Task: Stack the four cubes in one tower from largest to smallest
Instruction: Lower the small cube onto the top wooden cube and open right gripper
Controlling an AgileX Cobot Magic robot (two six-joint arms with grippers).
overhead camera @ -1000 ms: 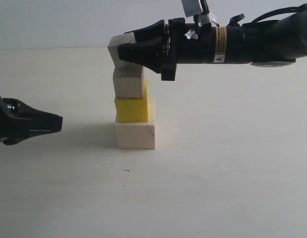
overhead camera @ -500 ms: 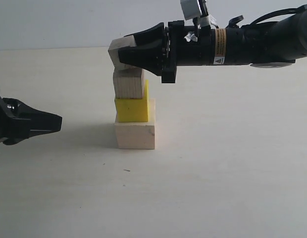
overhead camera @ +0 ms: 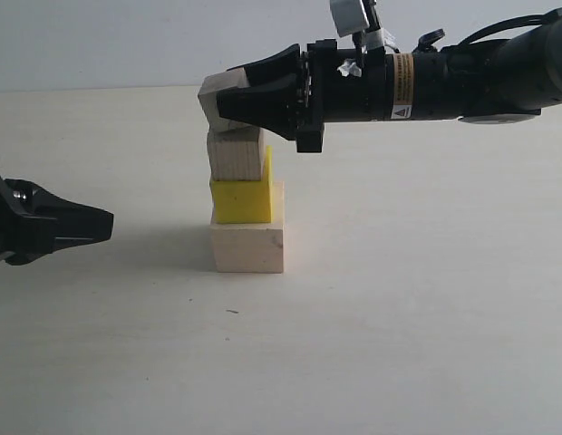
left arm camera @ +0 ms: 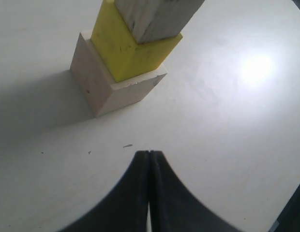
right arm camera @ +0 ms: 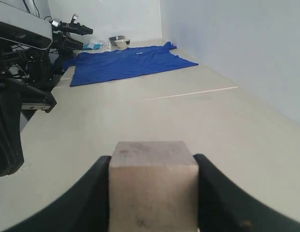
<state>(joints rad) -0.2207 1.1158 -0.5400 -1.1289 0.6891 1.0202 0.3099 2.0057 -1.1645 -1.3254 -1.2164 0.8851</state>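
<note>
Three cubes stand stacked: a pale whitish cube at the bottom, a yellow cube on it, a tan wooden cube on top. My right gripper reaches in from the right, shut on the smallest tan cube, which hangs tilted at the stack's top left corner; whether it touches is unclear. In the right wrist view that cube fills the gap between both fingers. My left gripper rests low at the left, shut and empty, its closed tips pointing at the pale cube and yellow cube.
A white table carries the stack. In the right wrist view a blue cloth lies far off, with a dark stand beside it.
My right gripper with the small tan cube has barely moved. The stack and the left gripper have not moved.
</note>
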